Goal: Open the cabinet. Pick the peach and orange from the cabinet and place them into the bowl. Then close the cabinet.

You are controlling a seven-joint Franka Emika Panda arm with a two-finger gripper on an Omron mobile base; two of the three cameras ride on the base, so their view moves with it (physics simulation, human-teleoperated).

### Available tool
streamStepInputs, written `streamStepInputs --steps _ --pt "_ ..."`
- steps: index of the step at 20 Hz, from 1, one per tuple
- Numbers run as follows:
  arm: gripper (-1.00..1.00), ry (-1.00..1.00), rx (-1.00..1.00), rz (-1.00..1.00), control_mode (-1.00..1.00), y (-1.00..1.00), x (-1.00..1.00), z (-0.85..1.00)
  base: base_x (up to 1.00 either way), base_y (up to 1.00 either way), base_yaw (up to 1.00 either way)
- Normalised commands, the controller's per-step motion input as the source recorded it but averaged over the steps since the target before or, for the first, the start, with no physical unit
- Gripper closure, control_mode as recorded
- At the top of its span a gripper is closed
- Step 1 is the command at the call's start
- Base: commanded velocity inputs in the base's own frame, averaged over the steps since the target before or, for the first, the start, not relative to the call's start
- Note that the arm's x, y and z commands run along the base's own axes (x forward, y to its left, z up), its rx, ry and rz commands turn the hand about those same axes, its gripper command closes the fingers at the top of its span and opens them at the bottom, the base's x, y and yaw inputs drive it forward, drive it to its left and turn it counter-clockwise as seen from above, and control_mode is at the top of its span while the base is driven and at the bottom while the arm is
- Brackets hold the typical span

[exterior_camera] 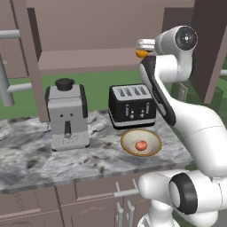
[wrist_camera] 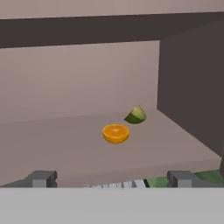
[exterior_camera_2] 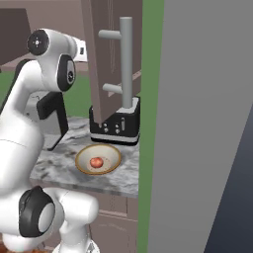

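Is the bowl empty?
No. The bowl on the counter holds the peach; the orange sits in the open cabinet.

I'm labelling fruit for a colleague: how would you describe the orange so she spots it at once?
Look inside the open cabinet, on its shelf near the right wall. The orange is the bright orange-yellow fruit; its neighbour, the green fruit, sits just behind it, dark and pointed.

The peach [exterior_camera: 141,145] lay in the bowl [exterior_camera: 152,148], which sat on the counter [exterior_camera: 31,164] just before the toaster [exterior_camera: 131,105]. A coffee machine [exterior_camera: 67,115] stood left of the toaster. Above, on the open cabinet's [wrist_camera: 78,83] shelf, the orange [wrist_camera: 116,133] rested near a pointed fruit [wrist_camera: 136,115] behind it.
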Motion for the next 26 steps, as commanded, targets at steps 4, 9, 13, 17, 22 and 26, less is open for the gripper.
streamStepInputs --steps 4,9,13,17,22,26 --pt "-1.00 0.00 0.00 0.00 -1.00 0.00 0.47 -0.08 0.00 0.00 0.00" --pt "-1.00 0.02 -0.01 0.00 -1.00 0.00 0.54 -0.08 0.00 0.00 0.00" --pt "-1.00 0.03 0.00 0.00 -1.00 0.00 0.49 -0.11 0.00 0.00 0.00" --pt "-1.00 0.08 0.00 0.00 -1.00 0.00 0.50 -0.13 0.00 0.00 0.00" --pt "-1.00 0.12 0.00 0.00 -1.00 0.00 0.54 -0.14 0.00 0.00 0.00" --pt "-1.00 0.08 0.00 0.00 -1.00 0.00 0.53 -0.18 0.00 0.00 0.00"
